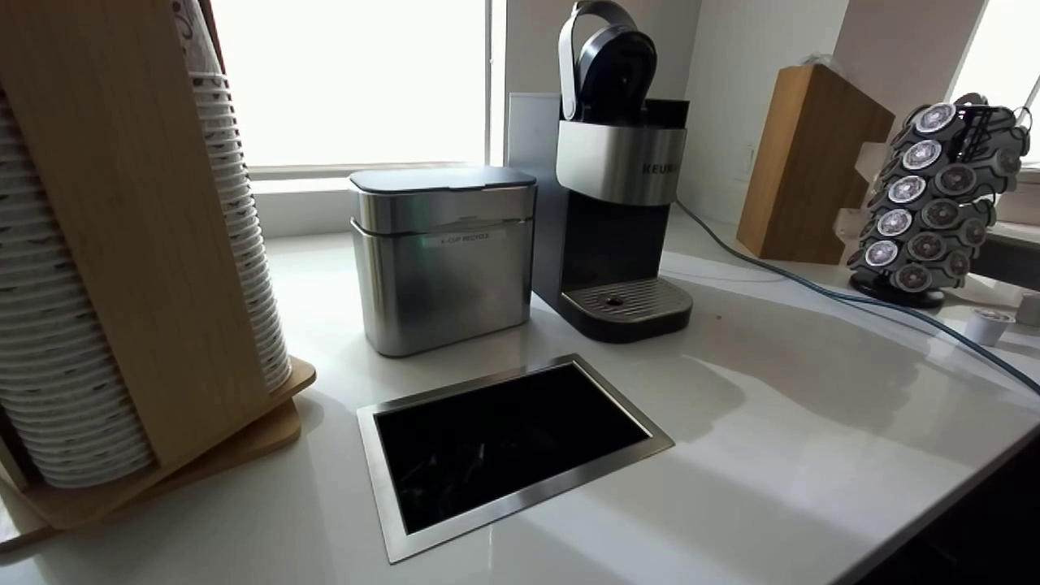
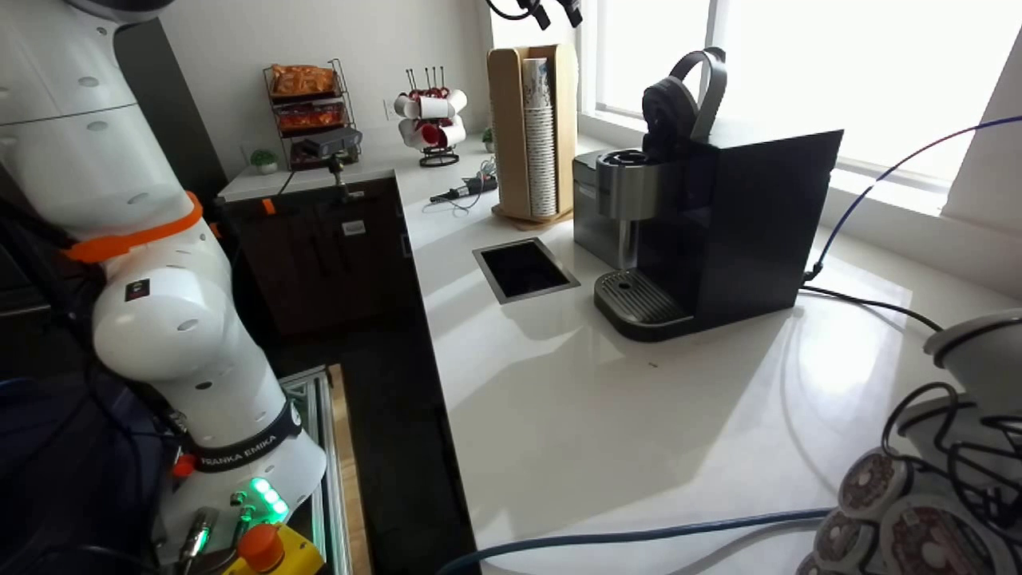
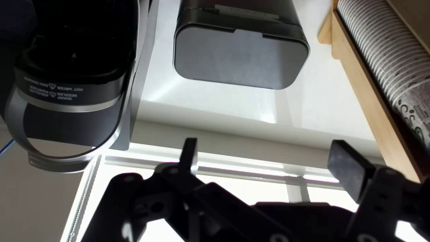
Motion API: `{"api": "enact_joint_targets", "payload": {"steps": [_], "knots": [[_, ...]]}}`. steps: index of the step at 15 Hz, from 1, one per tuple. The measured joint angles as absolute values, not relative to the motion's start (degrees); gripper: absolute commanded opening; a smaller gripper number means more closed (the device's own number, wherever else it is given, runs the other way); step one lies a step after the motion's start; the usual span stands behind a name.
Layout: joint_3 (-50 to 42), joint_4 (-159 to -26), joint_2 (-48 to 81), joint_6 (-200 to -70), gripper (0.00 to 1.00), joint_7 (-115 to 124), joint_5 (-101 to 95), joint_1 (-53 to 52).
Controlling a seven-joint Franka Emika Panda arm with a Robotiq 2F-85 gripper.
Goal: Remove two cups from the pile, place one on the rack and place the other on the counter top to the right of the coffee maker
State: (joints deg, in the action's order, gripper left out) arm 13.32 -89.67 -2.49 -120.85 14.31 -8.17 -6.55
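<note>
The pile of nested white cups (image 1: pixel 240 211) stands upright in a light wooden holder (image 1: pixel 130 203), and shows at the right of the wrist view as a cup column (image 3: pixel 386 47). My gripper (image 3: pixel 265 144) is open with nothing between its fingers; in an exterior view the gripper (image 2: pixel 560 19) hangs high above the holder. The black-and-silver coffee maker (image 2: pixel 742 231) has its top handle raised. A slatted drip tray (image 1: pixel 630 301) forms its foot. Which thing is the rack, I cannot tell. The glossy white counter top (image 1: pixel 731 487) carries them.
A brushed-metal canister (image 1: pixel 451 268) stands between holder and coffee maker. A steel-framed opening (image 1: pixel 662 443) is cut into the counter. Beyond the coffee maker are a cable (image 1: pixel 861 299), a wooden box (image 1: pixel 812 162) and a capsule carousel (image 1: pixel 926 211). A mug tree (image 2: pixel 435 120) stands far back.
</note>
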Motion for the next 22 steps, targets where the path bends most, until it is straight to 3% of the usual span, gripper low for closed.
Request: {"api": "enact_joint_targets", "payload": {"steps": [14,22], "knots": [[13.9,-54.4,25.4,-119.1,1.00,5.0,-9.7,-22.4],[11.7,-53.7,26.5,-119.7,1.00,14.6,-10.2,-23.1]]}}
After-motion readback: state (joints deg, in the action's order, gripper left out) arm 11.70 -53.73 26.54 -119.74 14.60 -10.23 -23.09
